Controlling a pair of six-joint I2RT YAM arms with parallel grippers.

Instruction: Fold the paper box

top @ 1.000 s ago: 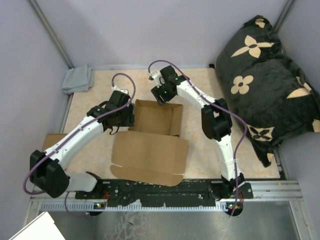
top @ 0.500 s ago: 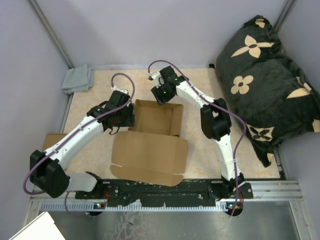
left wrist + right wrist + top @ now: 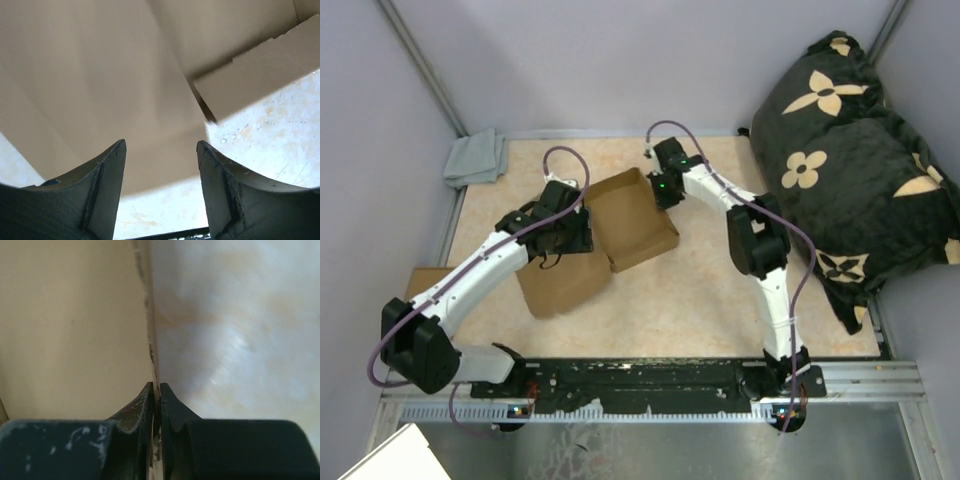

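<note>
Left claw (image 3: 160, 150) gapes wide, nothing pinched. The paper box (image 3: 100, 75) looms right in front, brown panels filling the view, one flap (image 3: 255, 75) jutting over the speckled counter (image 3: 270, 145).

Top cam overhead; wrist cams close-up, share paper box (image 3: 632, 222).
</note>
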